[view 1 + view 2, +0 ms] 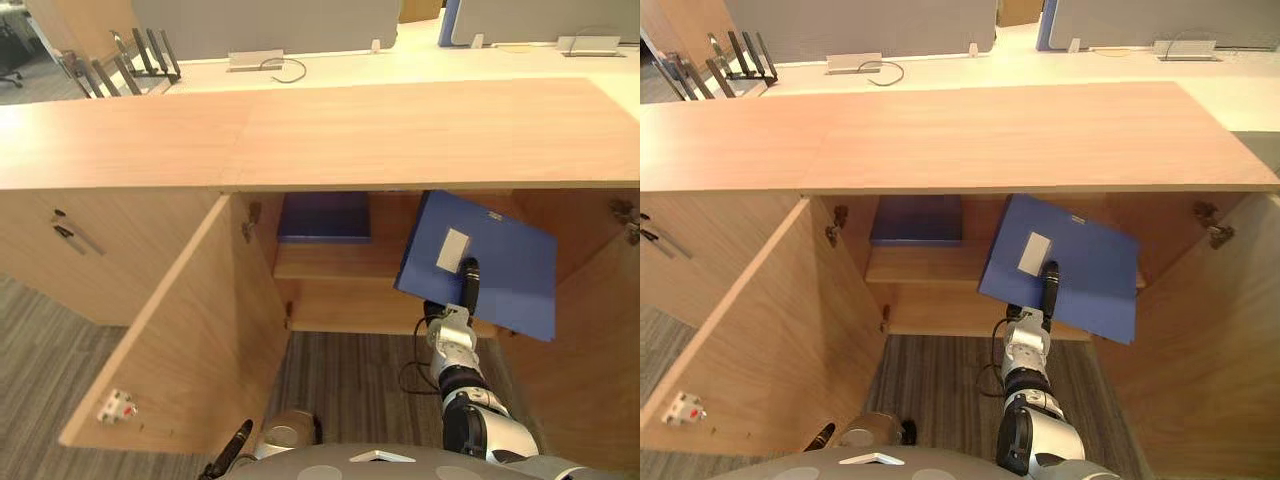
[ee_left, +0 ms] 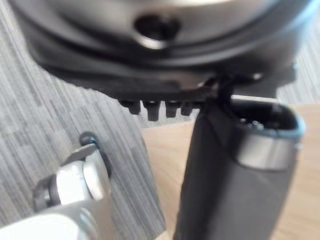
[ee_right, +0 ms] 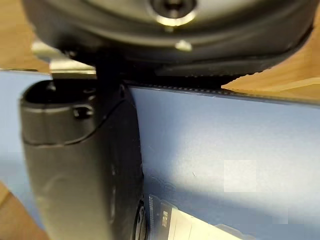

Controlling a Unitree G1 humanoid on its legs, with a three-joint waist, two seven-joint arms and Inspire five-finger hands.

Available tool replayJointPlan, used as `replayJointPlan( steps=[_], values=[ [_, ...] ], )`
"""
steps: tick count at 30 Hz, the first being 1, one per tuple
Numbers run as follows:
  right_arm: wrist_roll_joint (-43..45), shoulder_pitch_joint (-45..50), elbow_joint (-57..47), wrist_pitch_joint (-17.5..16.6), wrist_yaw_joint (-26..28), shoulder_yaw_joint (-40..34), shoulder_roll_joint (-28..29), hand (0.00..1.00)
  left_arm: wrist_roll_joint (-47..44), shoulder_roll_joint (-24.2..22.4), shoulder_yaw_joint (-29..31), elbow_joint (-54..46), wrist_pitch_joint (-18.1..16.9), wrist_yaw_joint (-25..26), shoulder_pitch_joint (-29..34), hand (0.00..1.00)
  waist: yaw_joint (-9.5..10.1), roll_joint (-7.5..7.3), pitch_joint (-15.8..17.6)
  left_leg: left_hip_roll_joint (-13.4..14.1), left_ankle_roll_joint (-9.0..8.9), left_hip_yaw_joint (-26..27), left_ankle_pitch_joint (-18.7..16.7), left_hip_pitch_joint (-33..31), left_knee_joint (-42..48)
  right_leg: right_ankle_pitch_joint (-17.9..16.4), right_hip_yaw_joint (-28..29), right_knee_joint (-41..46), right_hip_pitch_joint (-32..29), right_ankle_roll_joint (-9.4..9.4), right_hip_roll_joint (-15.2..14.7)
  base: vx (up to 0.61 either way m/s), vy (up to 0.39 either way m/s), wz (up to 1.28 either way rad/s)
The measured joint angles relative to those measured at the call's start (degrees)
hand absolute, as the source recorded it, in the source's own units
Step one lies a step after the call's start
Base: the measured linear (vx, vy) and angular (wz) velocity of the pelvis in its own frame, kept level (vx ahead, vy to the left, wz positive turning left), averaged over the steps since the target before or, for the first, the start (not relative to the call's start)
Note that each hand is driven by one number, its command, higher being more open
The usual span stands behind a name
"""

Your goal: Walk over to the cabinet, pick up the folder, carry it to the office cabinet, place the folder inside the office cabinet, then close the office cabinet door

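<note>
The right hand (image 1: 468, 285) pinched the folder (image 1: 505, 255), thumb on its face, tilted before the open cabinet (image 1: 350, 130) at three o'clock, not yet shelved. That one-edged grip might let it swing or slip, or a corner catch the shelf (image 1: 325, 266). The left hand (image 1: 232, 448) hung at seven. Carpet (image 1: 350, 375) lay at six, desks (image 1: 330, 66) at twelve.

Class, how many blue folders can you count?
2. One blue folder lies flat on the shelf inside the open cabinet; the other folder, tilted, is held by the right hand at its opening. More may be hidden.
</note>
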Motion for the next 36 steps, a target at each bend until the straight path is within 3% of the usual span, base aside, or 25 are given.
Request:
replayJointPlan(
  steps=[3, 7, 9, 10, 11, 12, 13, 14, 15, 16, 17, 18, 19, 20, 21, 23, 25, 31, 36],
  values=[
    [-2.16, -0.59, 4.24, 1.78, 0.15, 1.15, -0.15, 0.0, -1.15, 0.76, -1.57, 0.73, -0.26, 0.48, 0.12, 1.0, 0.84, -0.96, -1.34, -2.64, 1.3, 0.56, 0.74, 1.73, -3.51, 1.71, 0.88, -2.91, 0.32, 2.62, -2.46, 0.23, 0.116, -0.1],
    [-2.46, -0.57, 10.27, 1.98, 0.24, 2.86, -1.94, 0.0, -2.32, 1.23, -3.89, 1.41, -0.04, 0.78, 0.49, 1.0, 1.86, -0.66, -2.6, -4.2, 2.49, 0.52, 1.56, 5.17, -8.78, 2.08, 2.9, -1.41, -0.63, 3.22, -3.53, 0.13, 0.055, -0.22],
    [-4.67, -0.33, 12.2, 2.3, 0.21, 3.01, -3.07, 0.0, -2.5, 0.92, -3.91, 2.34, 0.0, 0.92, 1.72, 1.0, 2.27, 0.47, -3.34, -4.33, 3.25, 0.42, 2.34, 7.71, -12.06, 1.57, 6.15, 4.03, -3.59, 3.64, -3.77, 0.11, 0.052, -0.49],
    [-5.74, -0.13, 12.36, 2.87, 0.21, 3.15, -3.57, 0.0, -2.55, 0.7, -4.11, 2.6, 0.1, 0.9, 2.77, 1.0, 2.29, 0.69, -3.47, -4.62, 3.4, -0.16, 2.85, 9.51, -13.36, -0.33, 8.67, 12.36, -7.41, 3.9, -4.31, 0.11, 0.014, -0.44],
    [-6.43, 0.15, 12.35, 2.85, 0.21, 3.16, -3.77, 0.0, -2.74, 0.94, -3.69, 2.6, 0.77, 0.86, 3.21, 1.0, 1.88, 0.53, -3.35, -5.5, 3.41, -0.74, 2.85, 11.19, -13.37, -1.59, 10.69, 23.28, -12.05, 3.02, -4.99, 0.1, 0.003, -0.27],
    [-6.58, 0.26, 12.36, 2.78, 0.22, 3.19, -3.96, 0.0, -2.82, 1.17, -3.61, 2.59, 0.95, 0.92, 3.5, 1.0, 1.58, 0.38, -3.25, -5.99, 3.41, -1.09, 2.85, 12.12, -13.37, -1.24, 11.29, 28.83, -14.34, 2.26, -5.46, 0.08, 0.003, 0.06],
    [-6.59, 0.3, 12.35, 2.66, 0.22, 3.32, -3.98, 0.0, -2.57, 1.71, -3.63, 2.63, 1.07, 1.12, 4.05, 1.0, 1.24, -0.25, -2.74, -6.6, 3.5, -1.64, 2.8, 14.21, -13.41, 0.66, 11.61, 38.16, -17.83, -0.49, -6.49, 0.06, 0.008, 0.16],
    [-6.59, 0.29, 12.33, 2.66, 0.24, 3.35, -4.08, 0.0, -2.25, 1.7, -3.79, 2.64, 1.06, 1.13, 4.2, 1.0, 1.12, -0.54, -2.48, -6.65, 3.6, -1.89, 2.73, 15.24, -13.42, 1.03, 11.05, 41.47, -18.76, -1.3, -7.25, 0.07, -0.003, 0.21],
    [-6.63, 0.27, 12.25, 2.86, 0.38, 3.82, -3.54, 0.0, -1.4, 2.23, -3.86, 2.68, 1.05, 1.09, 4.69, 1.0, 0.55, -0.97, -2.28, -6.29, 3.69, -2.61, 2.66, 16.55, -13.45, -1.4, 8.8, 45.94, -20.39, -3.07, -7.86, 0.04, -0.026, 0.25],
    [-6.66, 0.28, 11.94, 2.93, 0.52, 4.42, -3.02, 0.0, -1.2, 2.41, -3.86, 2.91, 0.95, 1.07, 4.82, 1.0, 0.15, -1.01, -2.22, -5.7, 3.7, -3.27, 2.61, 16.78, -13.37, -3.86, 6.97, 46.28, -21.42, -3.19, -7.56, 0.02, -0.068, 0.38],
    [-6.74, 0.18, 10.75, 3.1, 0.69, 4.95, -2.31, 0.0, -0.9, 2.45, -3.95, 2.92, 0.74, 1.07, 4.7, 1.0, 0.01, -1.0, -2.13, -4.5, 3.86, -3.9, 1.83, 16.64, -13.34, -5.87, 5.46, 43.14, -22.68, -3.23, -5.86, -0.02, -0.11, 0.41],
    [-6.74, 0.18, 9.74, 3.14, 0.9, 4.92, -1.64, 0.0, -0.23, 2.55, -3.97, 2.87, 0.3, 0.93, 4.73, 1.0, 0.13, -0.98, -1.3, -3.83, 3.49, -4.34, 1.18, 16.64, -13.17, -5.38, 5.76, 35.94, -22.37, -2.53, -4.12, -0.03, -0.137, 0.35],
    [-6.73, 0.2, 9.41, 3.17, 0.94, 4.91, -1.2, 0.0, 0.19, 2.84, -3.96, 2.84, 0.08, 0.79, 4.7, 1.0, 0.07, -1.66, -1.04, -3.89, 3.15, -4.72, 0.96, 16.66, -12.98, -4.49, 6.07, 31.57, -21.78, -1.87, -3.56, -0.05, -0.203, 0.24],
    [-6.72, 0.21, 9.23, 3.26, 0.99, 4.91, 0.0, 0.0, 0.97, 3.53, -3.85, 2.38, -0.56, 0.72, 5.06, 1.0, 0.12, -3.69, -0.97, -4.65, 2.16, -4.92, 0.05, 16.49, -12.44, -1.32, 6.1, 23.38, -20.84, -0.69, -3.26, -0.05, -0.211, 0.14],
    [-6.68, 0.39, 9.0, 3.41, 1.04, 4.9, 0.35, 0.0, 1.44, 3.79, -3.45, 2.61, -0.83, 0.84, 5.13, 1.0, -0.02, -4.19, -0.78, -4.75, 2.05, -5.37, -1.06, 16.54, -11.71, -1.16, 6.87, 22.47, -20.4, 1.69, -2.96, -0.06, -0.317, 0.07],
    [-6.53, 2.39, 8.64, 3.34, 1.1, 4.69, 0.01, 0.0, 3.16, 0.52, 0.04, 2.84, -0.93, 1.22, 5.66, 1.0, 0.0, -1.0, -2.0, -1.04, 0.09, -5.69, -2.5, 16.22, -10.89, -1.31, 4.49, 19.77, -18.89, 1.54, 0.48, -0.03, -0.281, -0.03],
    [-6.53, 3.83, 8.14, 3.31, 1.14, 4.5, 0.09, 0.0, 4.24, 0.22, 1.63, 2.81, -0.76, 1.13, 5.18, 1.0, -0.24, 0.24, -2.77, 2.02, -0.87, -6.63, -2.68, 14.85, -11.75, -0.87, 1.39, 16.09, -18.01, 0.91, 2.99, 0.02, -0.164, 0.13],
    [-6.57, 8.58, 7.86, 3.3, 1.16, 3.86, -0.78, 0.0, 5.05, -0.09, 3.09, 2.57, -1.12, 0.89, 2.43, 1.0, -0.53, 0.72, -3.62, 8.71, -4.86, -12.13, -0.49, 12.69, -15.14, 4.24, -5.45, 3.78, -12.66, -2.29, 10.05, 0.11, -0.177, 0.38],
    [-6.56, 8.56, 7.76, 3.33, 1.65, 3.88, -2.46, 0.0, 5.09, 0.24, -0.37, 2.54, -1.1, 0.29, 1.8, 1.0, -0.87, 1.99, -4.43, 9.59, -5.59, -12.81, -0.22, 12.42, -16.25, 6.35, -6.34, -0.06, -11.45, -3.35, 11.39, 0.17, -0.021, 0.06]
  ],
)
